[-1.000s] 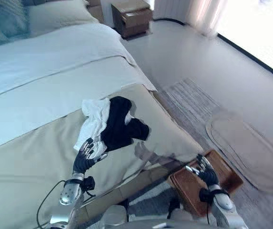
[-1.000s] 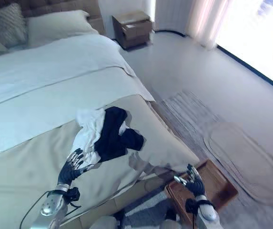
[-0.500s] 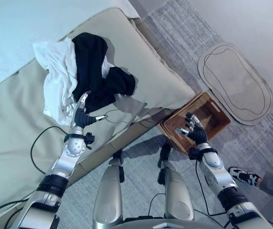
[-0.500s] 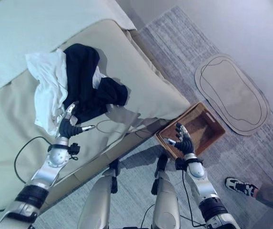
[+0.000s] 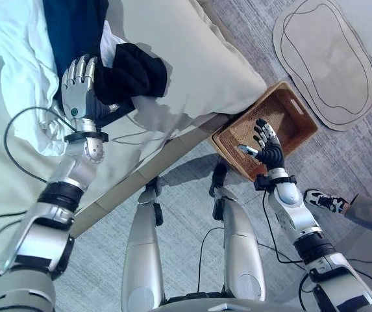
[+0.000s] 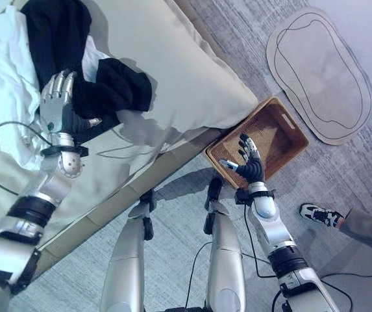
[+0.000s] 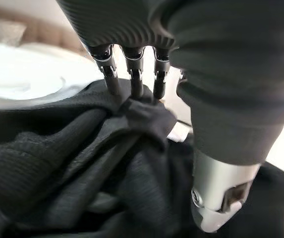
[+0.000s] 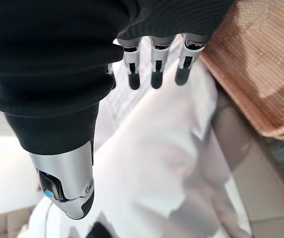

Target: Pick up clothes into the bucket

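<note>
A black garment (image 5: 132, 70) lies bunched on a white garment (image 5: 10, 45) near the foot corner of the bed (image 5: 198, 71). My left hand (image 5: 78, 83) rests on the black garment with its fingers straight. In the left wrist view its fingertips (image 7: 134, 82) press into a fold of the black cloth (image 7: 82, 163), and the thumb stands straight beside them. My right hand (image 5: 267, 147) hangs open with spread fingers over the near edge of the brown wicker basket (image 5: 296, 107) on the floor by the bed corner. That basket (image 8: 270, 59) also shows past the right hand's fingers (image 8: 154, 72).
The bed's beige cover drops to a wooden frame edge (image 5: 147, 172) just before me. An oval beige mat (image 5: 332, 55) lies on the striped carpet beyond the basket. A person's shoe (image 5: 325, 201) and trouser leg (image 5: 371, 213) stand at the right.
The camera has tipped further down. My left hand has gone forward from the clothes' near edge onto the black garment. My right hand stays open by the basket.
</note>
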Motion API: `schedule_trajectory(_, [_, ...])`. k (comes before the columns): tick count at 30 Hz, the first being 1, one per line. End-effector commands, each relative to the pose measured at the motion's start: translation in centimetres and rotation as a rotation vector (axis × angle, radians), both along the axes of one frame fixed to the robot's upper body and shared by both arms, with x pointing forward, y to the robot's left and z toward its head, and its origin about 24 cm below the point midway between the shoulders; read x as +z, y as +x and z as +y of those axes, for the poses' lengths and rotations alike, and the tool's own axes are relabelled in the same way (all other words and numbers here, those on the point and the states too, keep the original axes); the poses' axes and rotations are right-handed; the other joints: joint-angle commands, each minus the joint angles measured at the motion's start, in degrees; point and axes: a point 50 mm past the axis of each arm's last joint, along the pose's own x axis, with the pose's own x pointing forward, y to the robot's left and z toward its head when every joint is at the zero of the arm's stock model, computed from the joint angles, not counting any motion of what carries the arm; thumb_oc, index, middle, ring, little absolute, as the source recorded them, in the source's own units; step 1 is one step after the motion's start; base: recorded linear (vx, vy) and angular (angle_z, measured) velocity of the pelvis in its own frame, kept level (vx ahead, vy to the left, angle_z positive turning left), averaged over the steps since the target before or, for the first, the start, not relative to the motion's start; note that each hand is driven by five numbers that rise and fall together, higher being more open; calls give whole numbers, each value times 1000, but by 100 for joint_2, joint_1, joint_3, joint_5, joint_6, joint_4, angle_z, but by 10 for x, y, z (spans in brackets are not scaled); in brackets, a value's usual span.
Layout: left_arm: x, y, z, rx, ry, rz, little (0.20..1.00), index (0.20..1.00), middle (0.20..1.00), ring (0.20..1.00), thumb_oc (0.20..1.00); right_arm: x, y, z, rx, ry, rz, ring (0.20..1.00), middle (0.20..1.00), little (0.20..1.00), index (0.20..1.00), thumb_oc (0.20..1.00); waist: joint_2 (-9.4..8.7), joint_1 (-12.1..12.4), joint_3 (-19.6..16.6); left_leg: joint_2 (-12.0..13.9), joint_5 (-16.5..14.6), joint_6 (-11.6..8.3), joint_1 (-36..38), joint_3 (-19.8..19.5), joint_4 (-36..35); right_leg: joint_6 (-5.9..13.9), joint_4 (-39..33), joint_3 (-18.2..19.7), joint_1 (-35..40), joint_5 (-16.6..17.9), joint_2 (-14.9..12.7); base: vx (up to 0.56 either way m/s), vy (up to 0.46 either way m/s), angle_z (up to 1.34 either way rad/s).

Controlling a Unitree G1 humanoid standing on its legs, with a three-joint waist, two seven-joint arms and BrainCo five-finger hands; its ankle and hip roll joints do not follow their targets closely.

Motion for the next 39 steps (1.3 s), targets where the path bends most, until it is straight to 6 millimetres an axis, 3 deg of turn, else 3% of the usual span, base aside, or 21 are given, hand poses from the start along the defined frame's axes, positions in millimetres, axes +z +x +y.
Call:
schedule_trajectory(1, [9, -5, 20, 120, 170, -54, 1000, 1000, 1000, 1000, 1000, 15, -13, -5, 14, -17, -118, 1000, 1000, 1000, 1000, 1000, -69, -33, -399, 140, -459, -25, -355, -204, 629, 590, -8, 295, -71, 252, -391, 0, 0, 0])
schedule_trajectory(5, [-3, 1, 33, 229, 291, 114, 1000, 1000, 1000, 1000, 1000, 20, -10, -8, 6, -32, -133, 1000, 1000, 1000, 1000, 1000, -45, -93, -442, 111, -458, -10, -464, -191, 616, 593, -29, 318, -182, 266, -393, 3, 31, -3])
schedule_trajectory(11, [-11, 8, 31, 242, 276, 217, 1000, 1000, 1000, 1000, 1000, 17, -10, -10, -5, -41, -119, 1000, 1000, 1000, 1000, 1000, -38, -126, -483, 99, -450, -7, -540, -205, 643, 575, 6, 340, -264, 234, -383, 2, 6, -1])
schedule_trajectory(12, [-17, 9, 32, 257, 297, 271, 715, 715, 715, 715, 715, 17, -10, -11, -4, -45, -114, 1000, 1000, 1000, 1000, 1000, -37, -136, -521, 97, -452, -7, -548, -204, 644, 569, 7, 341, -266, 227, -379, 0, 0, 0])
schedule_trajectory(13, [-17, 9, 32, 256, 298, 271, 592, 592, 592, 592, 592, 17, -10, -11, -5, -45, -114, 1000, 1000, 1000, 1000, 1000, -37, -132, -523, 97, -452, -7, -550, -204, 643, 569, 6, 341, -269, 227, -378, 0, 0, 0])
schedule_trajectory(14, [-21, 10, 33, 261, 303, 296, 285, 285, 285, 285, 285, 16, -10, -11, 0, -48, -110, 1000, 1000, 1000, 1000, 1000, -36, -136, -541, 98, -452, -7, -555, -204, 647, 567, 9, 347, -280, 228, -374, 0, 0, 0])
schedule_trajectory(15, [-24, 10, 33, 262, 314, 321, 200, 200, 200, 200, 200, 15, -10, -11, 5, -50, -107, 1000, 1000, 1000, 1000, 1000, -37, -142, -558, 102, -450, -8, -552, -209, 644, 567, 10, 343, -288, 232, -374, 0, 0, 0])
schedule_trajectory(28, [-38, 5, 31, 234, 311, 372, 200, 200, 200, 200, 200, 6, -14, -11, 13, -60, -73, 1000, 1000, 1000, 1000, 1000, -20, -50, -661, 93, -366, -57, -175, -185, 340, 555, -295, 237, 128, 272, -346, 0, 0, 0])
schedule_trajectory(33, [-45, 1, 20, 171, 280, 359, 200, 200, 200, 200, 200, 1, -15, -13, 3, -71, -48, 1000, 1000, 1000, 1000, 1000, 2, 32, -713, 85, -339, -79, 206, -196, 115, 561, -448, 165, 478, 273, -342, 10, -9, 0])
schedule_trajectory(34, [-47, -5, 6, 92, 240, 316, 200, 200, 200, 200, 200, -3, -15, -15, -12, -81, -28, 1000, 1000, 1000, 1000, 1000, 8, 141, -751, 69, -325, -96, 552, -199, -67, 569, -593, 117, 840, 271, -355, 41, -35, 0])
schedule_trajectory(36, [-47, -9, 2, 64, 227, 303, 200, 200, 200, 200, 200, -3, -15, -15, -13, -83, -23, 1000, 1000, 1000, 1000, 1000, 8, 169, -747, 63, -306, -108, 723, -199, -179, 573, -683, 80, 1029, 277, -355, 52, -53, 0])
schedule_trajectory(37, [-50, -13, -11, -19, 152, 286, 200, 200, 200, 200, 200, -3, -14, -15, -18, -87, -20, 1000, 1000, 1000, 1000, 1000, 14, 245, -795, 53, -266, -131, 997, -213, -373, 578, -832, 26, 1301, 294, -351, 54, -53, 2])
schedule_trajectory(39, [-54, -17, -17, -75, 48, 281, 200, 200, 200, 200, 200, -4, -14, -15, -24, -87, -13, 1000, 1000, 1000, 1000, 1000, 18, 269, -771, 45, -217, -148, 1230, -226, -527, 576, -968, -38, 1555, 326, -347, 62, -50, 10])
